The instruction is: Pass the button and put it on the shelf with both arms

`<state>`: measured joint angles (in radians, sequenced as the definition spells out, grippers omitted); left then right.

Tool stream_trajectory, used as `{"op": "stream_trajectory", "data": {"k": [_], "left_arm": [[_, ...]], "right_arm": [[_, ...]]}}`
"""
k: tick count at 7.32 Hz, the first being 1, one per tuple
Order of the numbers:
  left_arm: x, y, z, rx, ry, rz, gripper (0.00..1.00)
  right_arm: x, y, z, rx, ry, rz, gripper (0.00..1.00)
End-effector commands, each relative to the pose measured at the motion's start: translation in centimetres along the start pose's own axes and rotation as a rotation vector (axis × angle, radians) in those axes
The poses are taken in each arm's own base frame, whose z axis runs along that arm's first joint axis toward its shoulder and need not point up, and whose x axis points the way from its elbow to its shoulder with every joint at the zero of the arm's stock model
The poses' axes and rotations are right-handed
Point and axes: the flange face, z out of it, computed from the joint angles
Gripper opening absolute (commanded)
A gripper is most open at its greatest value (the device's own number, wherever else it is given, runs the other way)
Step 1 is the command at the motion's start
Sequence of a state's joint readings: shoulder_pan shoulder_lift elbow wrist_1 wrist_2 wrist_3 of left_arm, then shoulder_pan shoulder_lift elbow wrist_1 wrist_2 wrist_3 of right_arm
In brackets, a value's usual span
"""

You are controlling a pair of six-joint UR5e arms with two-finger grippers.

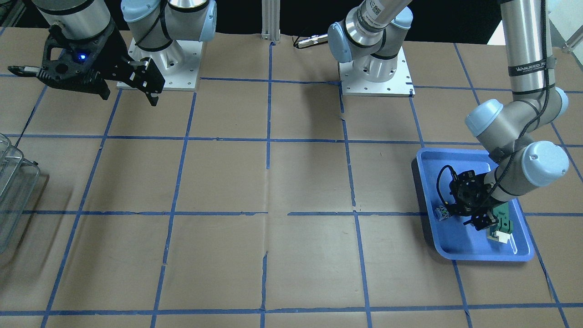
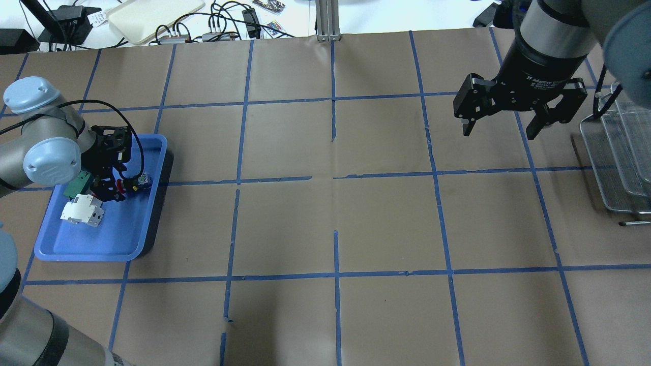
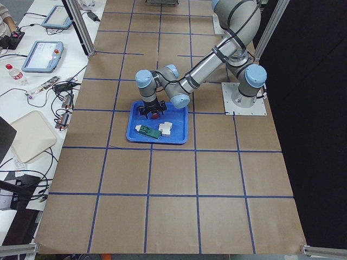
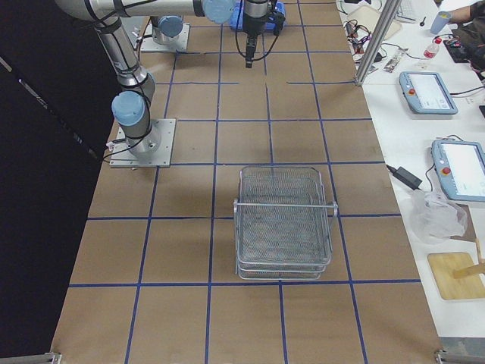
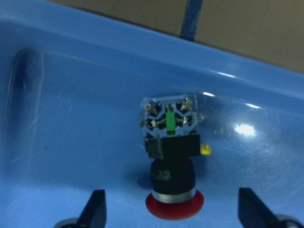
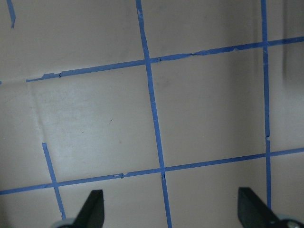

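Blue tray (image 2: 119, 236) holds button (image 5: 172, 159), block (image 2: 81, 211), green part (image 2: 76, 184), left claw (image 5: 172, 197) released, right claw (image 2: 498, 133) released

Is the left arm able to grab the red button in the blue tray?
Probably yes. The left gripper hangs open right over the button, one finger on either side, and nothing in the blue tray blocks it.
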<state>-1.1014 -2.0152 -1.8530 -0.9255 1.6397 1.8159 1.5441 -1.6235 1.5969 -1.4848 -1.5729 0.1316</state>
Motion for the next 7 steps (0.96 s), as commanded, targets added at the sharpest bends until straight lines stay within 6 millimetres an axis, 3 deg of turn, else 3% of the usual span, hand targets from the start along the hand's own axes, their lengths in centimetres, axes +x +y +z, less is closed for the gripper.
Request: {"op": "stream_trajectory", "data": {"k": [1,2,3,4,5,7], "left_arm": [[0.1,-0.1,1.1,0.005,0.0,0.002,0.9],[0.1,-0.1,0.9,0.004,-0.004,0.003,0.67],[-0.2,0.0,0.4,-0.005,-0.025,0.003,0.22],[-0.1,0.1,0.4,-0.007,-0.027,0.002,0.0],[0.0,0.0,-1.0,-0.009,-0.051,0.011,0.0],[0.7,-2.1,-4.9,-0.013,-0.061,0.054,0.0]], "right_arm": [[-0.1,-1.1,1.8,-0.036,0.002,0.131,1.0],[-0.2,-1.2,2.0,-0.041,0.003,0.133,1.0],[-0.2,-1.2,2.0,-0.043,0.005,0.133,1.0],[-0.1,-1.2,2.0,-0.041,0.003,0.133,1.0],[-0.1,-1.2,2.0,-0.041,0.003,0.132,1.0],[-0.5,-1.5,1.7,-0.033,-0.063,0.141,1.0]]}}
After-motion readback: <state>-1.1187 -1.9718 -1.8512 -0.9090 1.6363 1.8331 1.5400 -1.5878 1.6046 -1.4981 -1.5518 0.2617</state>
